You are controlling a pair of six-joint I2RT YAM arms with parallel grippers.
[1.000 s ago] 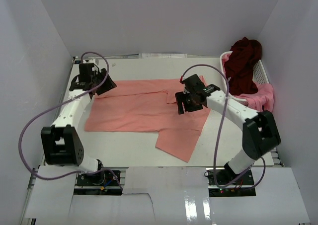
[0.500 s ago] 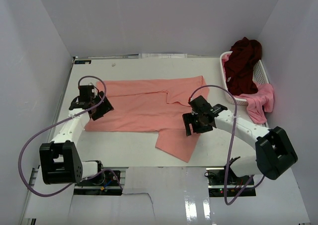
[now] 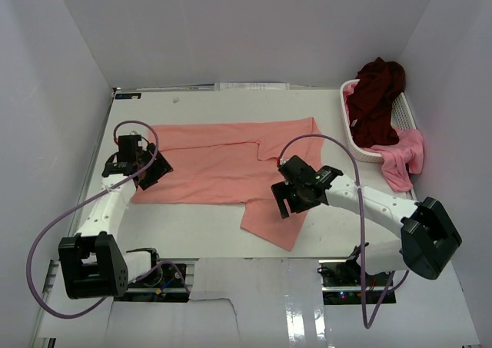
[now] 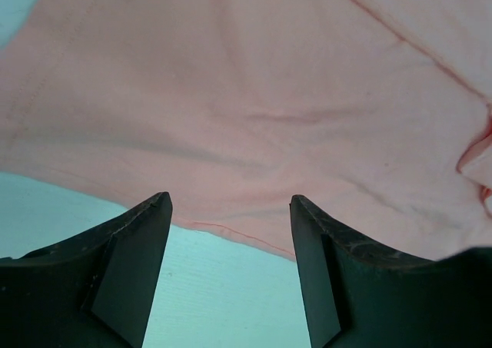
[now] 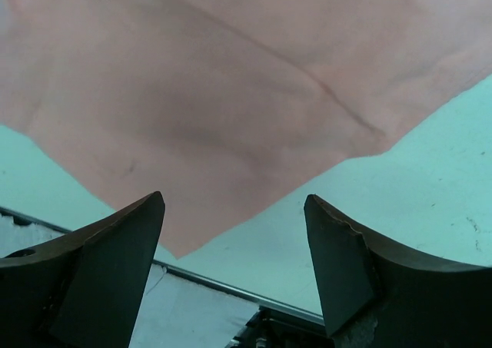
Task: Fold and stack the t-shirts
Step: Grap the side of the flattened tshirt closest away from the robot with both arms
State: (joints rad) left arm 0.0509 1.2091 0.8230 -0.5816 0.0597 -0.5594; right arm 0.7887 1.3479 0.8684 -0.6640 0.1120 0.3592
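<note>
Left gripper [image 3: 156,170] and right gripper [image 3: 288,202], both gaping empty, sit nearer the table's [image 3: 200,233] near edge than before; three t-shirts, salmon [image 3: 223,164], maroon [image 3: 377,94], pink [image 3: 403,152]; one basket [image 3: 405,114].

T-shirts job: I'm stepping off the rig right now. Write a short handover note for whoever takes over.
Left claw: open, empty, over the near left hem of the salmon-pink t-shirt.
Right claw: open, empty, over that shirt's flap that points toward the near edge.
Things: the salmon-pink shirt lies partly folded on the table. The dark maroon t-shirt is heaped in the white basket. The brighter pink t-shirt hangs over the basket's near rim.
Done: one shirt partly folded, nothing stacked.
Left: finish folding it, then fetch, fold and stack the other two.
</note>
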